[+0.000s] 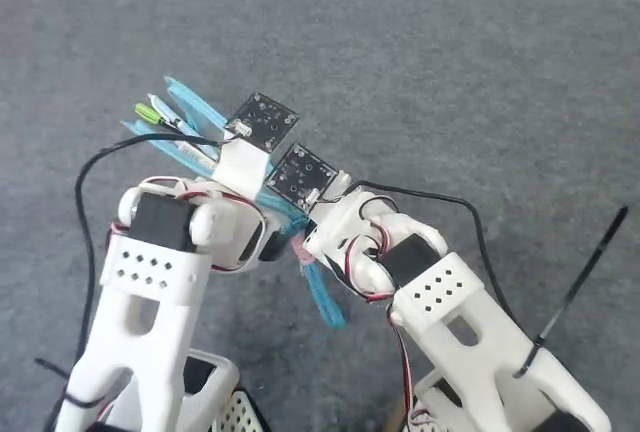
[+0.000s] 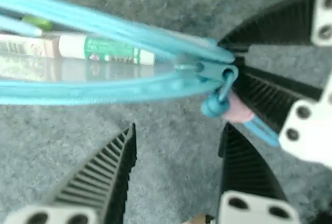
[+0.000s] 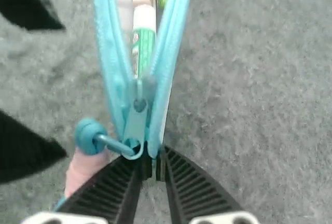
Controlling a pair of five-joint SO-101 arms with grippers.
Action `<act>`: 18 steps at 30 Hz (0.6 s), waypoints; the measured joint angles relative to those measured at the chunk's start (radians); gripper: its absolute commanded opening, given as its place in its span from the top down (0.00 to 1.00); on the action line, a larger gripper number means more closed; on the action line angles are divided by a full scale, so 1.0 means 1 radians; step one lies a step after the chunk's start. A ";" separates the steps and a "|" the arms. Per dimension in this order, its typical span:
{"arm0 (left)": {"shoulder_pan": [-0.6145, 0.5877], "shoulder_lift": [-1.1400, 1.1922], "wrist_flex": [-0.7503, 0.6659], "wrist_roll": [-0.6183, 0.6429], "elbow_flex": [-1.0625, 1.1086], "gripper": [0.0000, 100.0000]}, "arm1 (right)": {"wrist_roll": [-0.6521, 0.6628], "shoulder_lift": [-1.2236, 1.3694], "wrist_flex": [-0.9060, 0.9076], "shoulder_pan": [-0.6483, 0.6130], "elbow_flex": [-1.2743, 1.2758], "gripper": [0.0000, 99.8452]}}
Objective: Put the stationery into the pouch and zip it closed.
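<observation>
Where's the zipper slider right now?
In the right wrist view, the zipper slider sits at the pouch's end, directly before the right hand pinching that end, bead pull beside it.

Your pouch (image 3: 111,53) has clear walls edged in turquoise zip tape, with a matching turquoise slider (image 3: 136,120), a darker teal bead (image 3: 87,130) and a pale pink tab (image 3: 83,169). Through it you see a white tube (image 2: 106,50) printed in green, and a lime-green pen (image 1: 150,112) at the high view's upper left. The left pincer (image 2: 180,128) and right pincer (image 3: 154,169) are black and ribbed. The counter (image 1: 450,82) is mottled grey.
</observation>
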 measured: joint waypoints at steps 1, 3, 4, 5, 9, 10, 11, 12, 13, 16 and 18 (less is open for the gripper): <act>0.003 0.000 -0.015 0.009 0.012 0.75 | 0.000 0.000 0.000 0.000 0.000 0.99; 0.009 0.000 -0.043 0.023 0.043 0.75 | 0.000 0.000 0.000 0.000 0.000 0.99; 0.011 0.000 -0.051 0.028 0.049 0.75 | 0.000 0.000 0.000 0.000 0.000 0.99; 0.011 0.000 -0.051 0.029 0.052 0.75 | -0.005 0.000 0.000 0.000 0.000 0.99; 0.018 0.000 -0.058 0.072 0.071 0.75 | -0.035 0.000 -0.020 0.000 0.000 0.99; 0.018 0.000 -0.072 0.098 0.077 0.75 | -0.057 0.000 -0.034 0.000 0.002 0.99; 0.018 0.000 -0.089 0.129 0.081 0.75 | -0.072 0.000 -0.054 0.002 0.002 0.99; 0.014 0.000 -0.106 0.157 0.084 0.75 | -0.083 0.000 -0.075 0.002 0.009 0.99; 0.003 0.000 -0.121 0.187 0.086 0.75 | -0.091 0.000 -0.097 0.003 0.023 0.99; -0.032 0.000 -0.181 0.307 0.092 0.75 | -0.118 0.000 -0.135 0.002 0.048 0.99; -0.049 0.000 -0.213 0.399 0.094 0.75 | -0.124 0.000 -0.146 -0.002 0.049 0.99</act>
